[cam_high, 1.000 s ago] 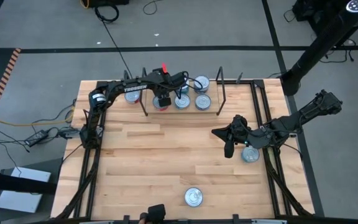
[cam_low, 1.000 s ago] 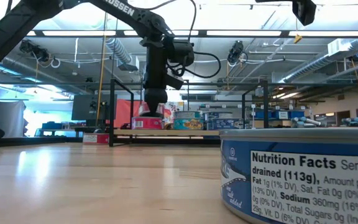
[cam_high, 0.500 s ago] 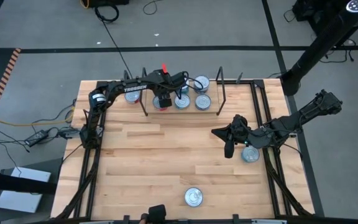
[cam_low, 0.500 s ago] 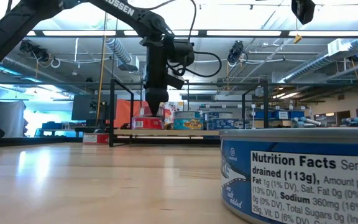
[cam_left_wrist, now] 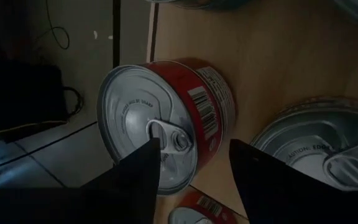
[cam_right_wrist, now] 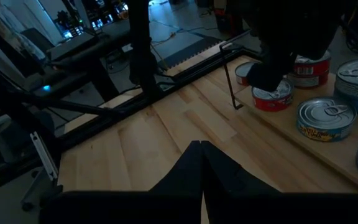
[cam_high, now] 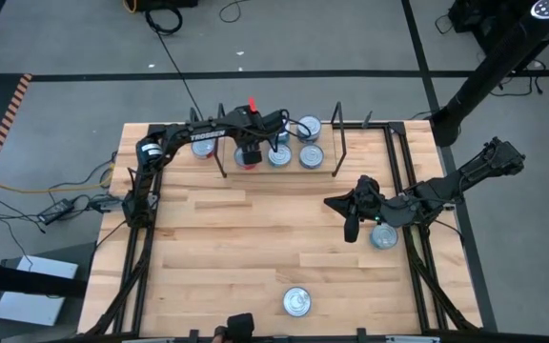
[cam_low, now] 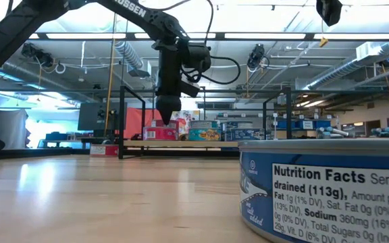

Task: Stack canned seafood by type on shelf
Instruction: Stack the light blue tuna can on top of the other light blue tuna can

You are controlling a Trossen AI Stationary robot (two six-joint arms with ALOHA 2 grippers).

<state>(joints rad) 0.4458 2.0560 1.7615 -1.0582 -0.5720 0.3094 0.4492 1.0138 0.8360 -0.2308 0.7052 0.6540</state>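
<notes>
On the shelf, a light-wood board between two black wire end frames at the table's far side, stand several tins. A red-labelled tin with a silver lid stands upright near the board's left end, blue-labelled tins to its right. My left gripper is open, slanting down right over the red tin, one finger in front of the lid's edge, the other past the tin's side. My right gripper hangs shut above the table's right part, holding nothing. My left gripper hangs close above the red tin's lid. I cannot tell whether its fingertips touch the lid, because the fingers themselves cover that spot.
One blue tin stands near the table's front edge and fills the low view's right side. Another blue tin sits under my right arm. A further tin lies left of the shelf's left end frame.
</notes>
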